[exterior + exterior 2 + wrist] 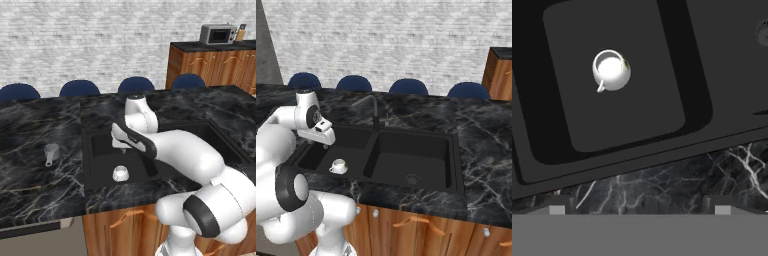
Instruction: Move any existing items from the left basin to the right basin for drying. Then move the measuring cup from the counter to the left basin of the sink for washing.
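A small white-silver cup [611, 70] sits upright on the floor of the left basin [632, 115], toward its front [120, 173] [338, 166]. My gripper [639, 209] hangs open above the sink's front rim, short of the cup, with nothing between its fingers. From the base views it hovers over the left basin [120, 147] [326, 144]. The grey measuring cup [51, 152] with its thin handle stands on the black marble counter [30, 175], left of the sink. The right basin [411, 155] holds nothing and shows a round drain [412, 178].
A dark faucet [374, 109] rises behind the sink's divider. Blue chair backs [408, 86] line the counter's far side. A toaster oven [217, 34] sits on wooden cabinets at the back right. My own arm covers much of the right basin in the left base view.
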Motion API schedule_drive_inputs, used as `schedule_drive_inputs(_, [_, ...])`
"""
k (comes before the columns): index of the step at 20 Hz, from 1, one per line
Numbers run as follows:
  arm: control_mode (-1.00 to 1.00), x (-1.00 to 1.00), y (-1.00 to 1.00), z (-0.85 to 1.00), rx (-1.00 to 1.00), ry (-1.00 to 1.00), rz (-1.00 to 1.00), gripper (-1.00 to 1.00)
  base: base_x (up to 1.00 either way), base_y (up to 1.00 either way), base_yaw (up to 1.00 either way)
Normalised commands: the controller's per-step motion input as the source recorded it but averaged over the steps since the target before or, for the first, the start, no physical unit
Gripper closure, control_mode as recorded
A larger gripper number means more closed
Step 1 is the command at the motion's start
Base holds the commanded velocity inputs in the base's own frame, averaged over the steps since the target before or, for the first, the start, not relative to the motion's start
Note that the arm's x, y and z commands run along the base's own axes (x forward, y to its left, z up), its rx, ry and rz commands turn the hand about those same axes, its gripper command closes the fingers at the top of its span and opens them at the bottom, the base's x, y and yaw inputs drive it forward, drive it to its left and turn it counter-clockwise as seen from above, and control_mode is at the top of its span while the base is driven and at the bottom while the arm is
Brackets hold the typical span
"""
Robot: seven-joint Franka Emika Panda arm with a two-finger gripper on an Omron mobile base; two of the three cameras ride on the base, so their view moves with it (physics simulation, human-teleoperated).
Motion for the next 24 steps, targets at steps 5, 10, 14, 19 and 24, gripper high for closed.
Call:
schedule_drive_inputs(5, [-1.0, 0.17, 0.0, -0.2, 0.0, 0.08, 0.0, -1.0, 0.0, 0.0, 0.0])
schedule_drive_inputs(10, [-1.0, 0.13, 0.07, -0.19, 0.0, 0.06, 0.0, -1.0, 0.0, 0.0, 0.0])
schedule_drive_inputs(14, [-1.0, 0.06, 0.13, -0.26, 0.0, 0.07, -0.02, -1.0, 0.0, 0.0, 0.0])
schedule_drive_inputs(19, [-1.0, 0.11, 0.1, -0.27, 0.0, 0.05, -0.06, -1.0, 0.0, 0.0, 0.0])
schedule_drive_inputs(24, [-1.0, 0.27, 0.08, -0.29, 0.0, 0.06, -0.09, -1.0, 0.0, 0.0, 0.0])
